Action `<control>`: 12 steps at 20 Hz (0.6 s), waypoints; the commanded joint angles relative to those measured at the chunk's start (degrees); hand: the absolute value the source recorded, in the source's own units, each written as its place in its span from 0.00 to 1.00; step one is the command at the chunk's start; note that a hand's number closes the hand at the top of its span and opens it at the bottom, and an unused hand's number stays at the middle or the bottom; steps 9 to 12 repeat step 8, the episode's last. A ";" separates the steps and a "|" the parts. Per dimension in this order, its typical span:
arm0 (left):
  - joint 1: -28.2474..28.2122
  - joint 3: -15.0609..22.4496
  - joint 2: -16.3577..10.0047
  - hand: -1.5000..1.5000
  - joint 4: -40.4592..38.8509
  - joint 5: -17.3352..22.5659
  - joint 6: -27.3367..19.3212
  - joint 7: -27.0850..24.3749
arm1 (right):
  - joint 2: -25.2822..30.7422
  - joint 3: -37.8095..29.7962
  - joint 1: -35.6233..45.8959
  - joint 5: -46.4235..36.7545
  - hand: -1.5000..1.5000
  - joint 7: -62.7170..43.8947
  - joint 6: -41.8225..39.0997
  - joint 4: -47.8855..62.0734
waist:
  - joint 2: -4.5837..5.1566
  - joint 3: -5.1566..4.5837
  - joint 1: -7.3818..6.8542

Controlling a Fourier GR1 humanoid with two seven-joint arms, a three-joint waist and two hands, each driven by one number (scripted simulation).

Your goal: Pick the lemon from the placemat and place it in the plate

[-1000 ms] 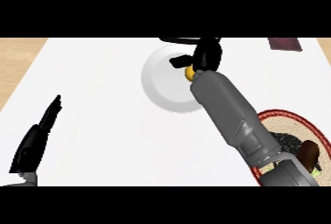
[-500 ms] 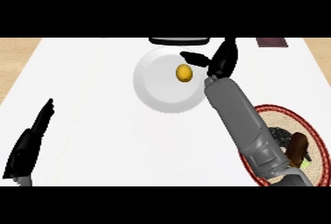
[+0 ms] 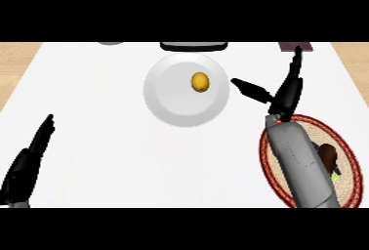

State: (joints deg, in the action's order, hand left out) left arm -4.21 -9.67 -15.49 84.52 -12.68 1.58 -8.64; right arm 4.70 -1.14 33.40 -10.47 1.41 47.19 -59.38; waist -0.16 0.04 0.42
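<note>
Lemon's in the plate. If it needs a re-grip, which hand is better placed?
Right, likely. The right hand is open just beside the plate's right rim, close to the lemon. The left hand rests at the view's lower left, well away from the plate.

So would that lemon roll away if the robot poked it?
Maybe: the lemon looks round and smooth, so it might roll. It sits near the middle of the plate, so it would likely stay on. Small, so probably light.
</note>
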 commanded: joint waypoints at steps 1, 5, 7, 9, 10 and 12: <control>1.83 0.51 1.23 0.50 -0.43 -0.89 -0.90 0.88 | 3.29 -0.48 -9.74 2.69 0.00 5.15 -5.63 -7.37 | 0.07 -0.02 0.01; -1.80 -0.08 1.53 0.50 0.98 -1.35 0.08 -1.31 | 5.35 -2.10 -12.94 3.55 0.00 3.44 -8.50 -12.47 | 0.11 -0.04 -0.46; -2.13 -1.30 -0.18 0.50 5.06 0.86 2.57 3.17 | 7.95 -3.03 -17.42 5.36 0.00 4.02 -12.05 -14.90 | 0.05 -0.03 -0.32; 0.04 1.11 2.71 0.50 0.81 -2.07 -0.40 0.79 | 7.21 -5.82 -17.19 7.65 0.00 9.03 -12.11 -11.19 | 0.16 -0.02 -0.33; 0.04 1.11 2.71 0.50 0.81 -2.07 -0.40 0.79 | 7.21 -5.82 -17.19 7.65 0.00 9.03 -12.11 -11.19 | 0.16 -0.02 -0.33; 0.04 1.11 2.71 0.50 0.81 -2.07 -0.40 0.79 | 7.21 -5.82 -17.19 7.65 0.00 9.03 -12.11 -11.19 | 0.16 -0.02 -0.33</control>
